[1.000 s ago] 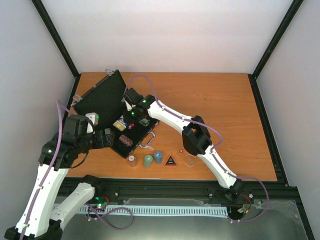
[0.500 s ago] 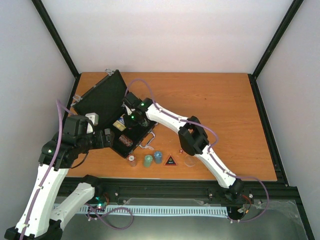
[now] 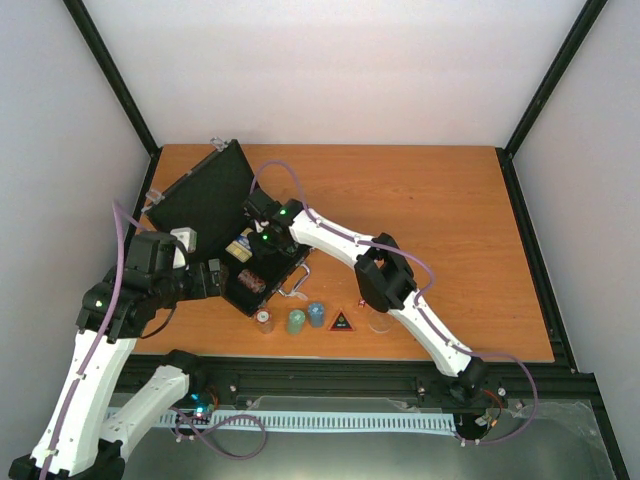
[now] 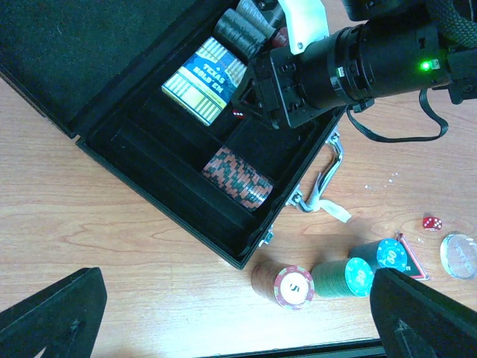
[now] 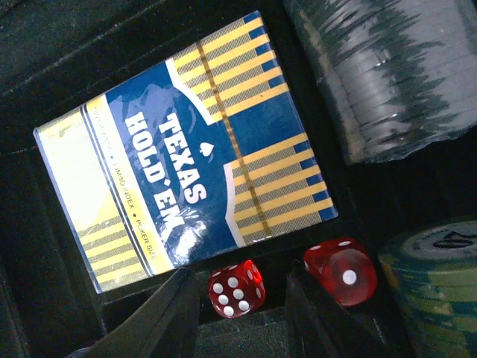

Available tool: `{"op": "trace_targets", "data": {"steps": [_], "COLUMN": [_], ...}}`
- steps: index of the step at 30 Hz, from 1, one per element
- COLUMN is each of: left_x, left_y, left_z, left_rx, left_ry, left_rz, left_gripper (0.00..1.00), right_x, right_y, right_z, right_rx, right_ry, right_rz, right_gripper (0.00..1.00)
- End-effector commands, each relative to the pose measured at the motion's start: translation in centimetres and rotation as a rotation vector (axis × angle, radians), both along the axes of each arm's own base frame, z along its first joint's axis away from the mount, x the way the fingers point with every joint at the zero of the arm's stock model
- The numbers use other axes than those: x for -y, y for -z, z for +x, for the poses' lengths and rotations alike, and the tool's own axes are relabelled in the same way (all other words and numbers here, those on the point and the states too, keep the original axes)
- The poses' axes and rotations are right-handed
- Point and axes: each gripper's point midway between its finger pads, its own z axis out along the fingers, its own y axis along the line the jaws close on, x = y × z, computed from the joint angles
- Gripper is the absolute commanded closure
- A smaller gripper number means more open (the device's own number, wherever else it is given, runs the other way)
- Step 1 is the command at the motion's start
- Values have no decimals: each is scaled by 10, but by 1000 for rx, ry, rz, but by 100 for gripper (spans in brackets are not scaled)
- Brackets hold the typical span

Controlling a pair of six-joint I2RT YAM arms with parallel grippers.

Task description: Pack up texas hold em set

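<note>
Overhead, the open case (image 3: 205, 195) lies far left, the right gripper (image 3: 258, 247) down inside it; chips (image 3: 296, 321) stand just near of it. From the left wrist, the left gripper (image 4: 238, 321) gapes wide, empty. From the right wrist, narrowly parted fingers (image 5: 171, 321) straddle a die (image 5: 235, 289) beside the deck (image 5: 186, 149).

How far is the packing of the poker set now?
Done: card deck, dark chips, red chip row and one die lie in the case. In hand: the open right gripper flanks a second die. Remaining on the table: three chip stacks, triangle, loose die, clear disc; lid open.
</note>
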Motion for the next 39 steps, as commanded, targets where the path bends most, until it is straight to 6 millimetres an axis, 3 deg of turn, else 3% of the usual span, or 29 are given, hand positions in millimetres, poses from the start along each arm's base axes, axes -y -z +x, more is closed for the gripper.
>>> {"op": "trace_targets", "data": {"steps": [1, 7, 14, 17, 22, 25, 32, 39], "left_x": [-1, 0, 1, 2, 3, 3, 5, 12], "left_y": [-2, -5, -8, -8, -9, -10, -8, -6], "left_z": [0, 2, 4, 5, 7, 8, 12, 15], "left_rx": [11, 22, 31, 31, 32, 35, 31, 21], "left_ry": [19, 21, 23, 24, 25, 24, 28, 43], "left_rz": [20, 16, 12, 10, 8, 7, 6, -23], "left_gripper": [0, 0, 0, 0, 0, 0, 0, 0], "right_x": [4, 3, 15, 27, 64, 99, 179, 239], "right_y": [-16, -46, -110, -121, -111, -108, -88, -48], "right_z": [6, 1, 3, 0, -10, -21, -60, -112], "right_rx": [35, 62, 166, 183, 173, 181, 144, 10], "right_ry": [-7, -65, -66, -60, -16, 36, 163, 247], "right_rz": [12, 37, 66, 34, -89, -171, -324, -414], "right_gripper": [64, 65, 63, 56, 29, 2, 0, 3]}}
